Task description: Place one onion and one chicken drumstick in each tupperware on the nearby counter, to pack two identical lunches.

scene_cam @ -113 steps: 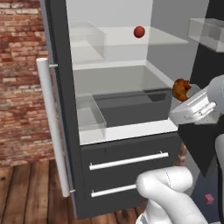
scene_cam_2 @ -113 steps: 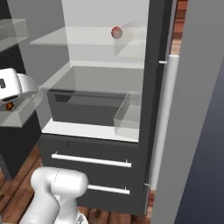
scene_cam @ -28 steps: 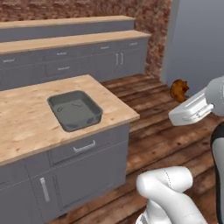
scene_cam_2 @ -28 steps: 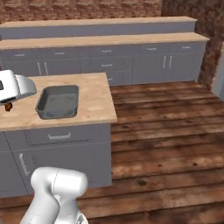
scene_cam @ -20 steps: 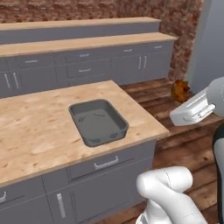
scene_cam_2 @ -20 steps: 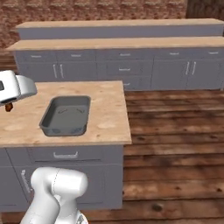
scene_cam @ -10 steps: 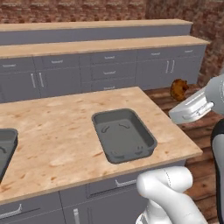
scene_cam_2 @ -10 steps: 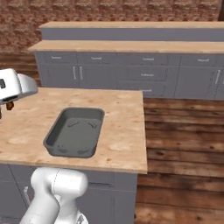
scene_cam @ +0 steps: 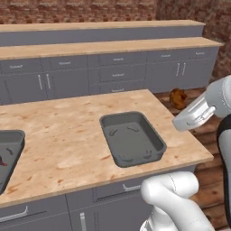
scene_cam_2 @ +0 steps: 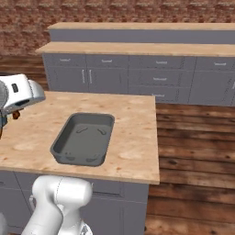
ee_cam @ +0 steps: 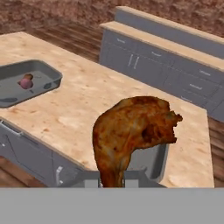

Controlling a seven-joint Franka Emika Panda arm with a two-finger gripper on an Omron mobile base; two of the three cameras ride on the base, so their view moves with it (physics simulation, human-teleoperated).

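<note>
My gripper [scene_cam: 180,106] is shut on an orange-brown chicken drumstick [scene_cam: 178,97], held in the air on the near side of the light wood counter [scene_cam: 58,135]. In the hand view the drumstick [ee_cam: 131,131] stands bone-down between the fingers and hides most of the empty grey tupperware [ee_cam: 160,161] behind it. That tupperware [scene_cam: 131,140] lies on the counter's right half. The other tupperware [ee_cam: 43,66] lies farther along the counter and holds a pinkish-maroon onion [ee_cam: 26,82]. In the right base view the hand [scene_cam_2: 19,94] hangs left of the empty tupperware [scene_cam_2: 82,137].
A longer two-tier counter with grey drawers [scene_cam: 117,72] runs along the brick wall behind. Dark wooden floor [scene_cam_2: 193,147] lies between the two counters and to the right of the near one. The near counter's drawer front [scene_cam: 131,187] is just ahead of the arm.
The base has driven and turned from the fridge to the counter, so the whole scene shifted. The counter and trays have come closer. The drumstick stays in the gripper.
</note>
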